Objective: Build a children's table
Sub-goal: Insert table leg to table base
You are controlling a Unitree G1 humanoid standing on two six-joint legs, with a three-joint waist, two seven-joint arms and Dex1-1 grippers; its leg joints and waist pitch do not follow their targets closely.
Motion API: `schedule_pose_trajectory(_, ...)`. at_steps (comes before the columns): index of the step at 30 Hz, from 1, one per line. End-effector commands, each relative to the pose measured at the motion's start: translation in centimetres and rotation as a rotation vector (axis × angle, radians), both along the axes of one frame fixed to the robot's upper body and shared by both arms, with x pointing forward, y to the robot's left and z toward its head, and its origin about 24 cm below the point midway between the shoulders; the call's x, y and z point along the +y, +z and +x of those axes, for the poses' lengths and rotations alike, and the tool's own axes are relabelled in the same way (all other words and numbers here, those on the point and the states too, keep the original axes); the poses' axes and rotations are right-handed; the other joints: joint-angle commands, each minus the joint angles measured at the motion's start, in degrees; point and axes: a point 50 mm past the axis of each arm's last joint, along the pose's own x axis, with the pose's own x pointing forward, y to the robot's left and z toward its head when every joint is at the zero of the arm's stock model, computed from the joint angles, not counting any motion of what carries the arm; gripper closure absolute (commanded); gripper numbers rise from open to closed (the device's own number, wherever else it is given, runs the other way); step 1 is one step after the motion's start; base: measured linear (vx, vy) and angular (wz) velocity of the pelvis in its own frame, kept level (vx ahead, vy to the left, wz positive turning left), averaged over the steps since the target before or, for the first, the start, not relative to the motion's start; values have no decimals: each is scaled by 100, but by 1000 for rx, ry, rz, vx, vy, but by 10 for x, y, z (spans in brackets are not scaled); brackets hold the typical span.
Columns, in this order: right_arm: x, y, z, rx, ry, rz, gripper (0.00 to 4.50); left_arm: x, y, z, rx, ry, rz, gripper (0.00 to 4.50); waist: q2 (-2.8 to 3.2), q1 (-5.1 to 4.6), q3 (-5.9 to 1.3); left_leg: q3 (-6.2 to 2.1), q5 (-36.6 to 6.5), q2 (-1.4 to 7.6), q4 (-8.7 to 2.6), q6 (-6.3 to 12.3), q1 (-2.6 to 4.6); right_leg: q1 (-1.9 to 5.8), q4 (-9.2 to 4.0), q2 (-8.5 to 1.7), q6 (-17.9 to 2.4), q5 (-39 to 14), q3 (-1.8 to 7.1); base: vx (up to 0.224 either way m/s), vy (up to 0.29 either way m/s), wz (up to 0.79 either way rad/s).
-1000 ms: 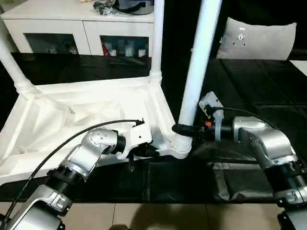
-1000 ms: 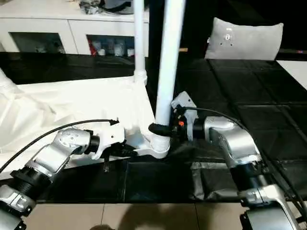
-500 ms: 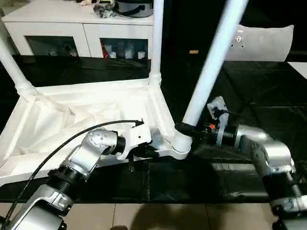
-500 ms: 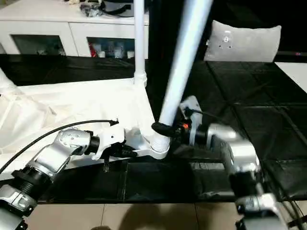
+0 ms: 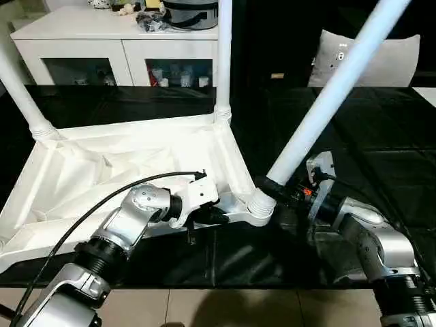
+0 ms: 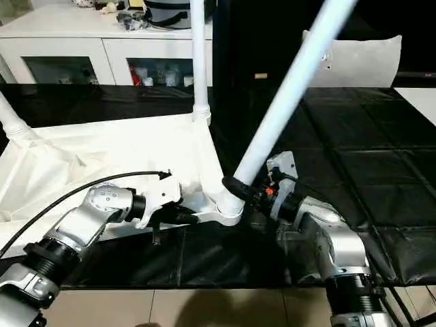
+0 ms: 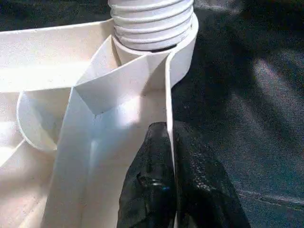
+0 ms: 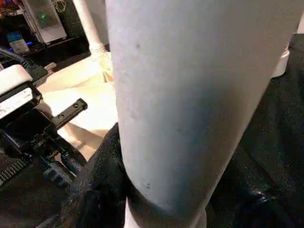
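Upturned table top (image 5: 122, 163) laid on the black-covered work table (image 5: 381, 143), its near rim pinched by the left gripper (image 7: 170, 142), tilted leg (image 5: 327, 95) at the near right corner socket (image 5: 260, 203) clamped low by the right gripper (image 5: 276, 187), seemingly not fully seated.

gripped leg (image 5: 327, 95) now tilted rightward, formerly upright

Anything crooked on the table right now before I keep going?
Yes. The leg held by the right tool leans steeply away from the tabletop at the near corner socket, while the back leg and far-left leg stand roughly upright. The left tool pinches the top's rim beside that socket.
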Motion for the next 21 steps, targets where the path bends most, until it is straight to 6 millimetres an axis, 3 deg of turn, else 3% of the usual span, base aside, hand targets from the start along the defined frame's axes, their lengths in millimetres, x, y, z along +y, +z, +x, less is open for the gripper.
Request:
schedule_pose_trajectory(1,4,-16,-8,35,30,-114,264,-1,5,4,-48,23,4,450,26,-49,-295,-138,-1458,369,-481,89,43,212,-556,-595,-546,-2334,346,0,0,0)
schedule_pose_trajectory(5,7,-18,-10,33,65,-159,264,1,3,3,-49,26,13,450,16,-64,-271,-135,-1558,357,-493,96,45,206,-582,-605,-495,-2521,351,0,0,0)
schedule_pose_trajectory(6,7,-19,-11,37,73,-165,264,1,2,2,-49,24,17,450,-28,-67,-266,-131,-1592,353,-493,106,49,203,-603,-609,-465,-2646,348,0,0,0)
schedule_pose_trajectory(13,11,-17,-7,54,152,-210,264,7,1,1,-53,6,58,450,-14,-77,-252,-135,-1590,342,-492,144,45,181,-634,-615,-364,-2905,349,0,0,0)
schedule_pose_trajectory(21,13,-15,-3,85,247,-236,264,12,5,4,-59,-39,104,450,-69,-60,-271,-132,-1410,363,-500,190,30,191,-590,-618,-446,-2647,359,0,0,0)
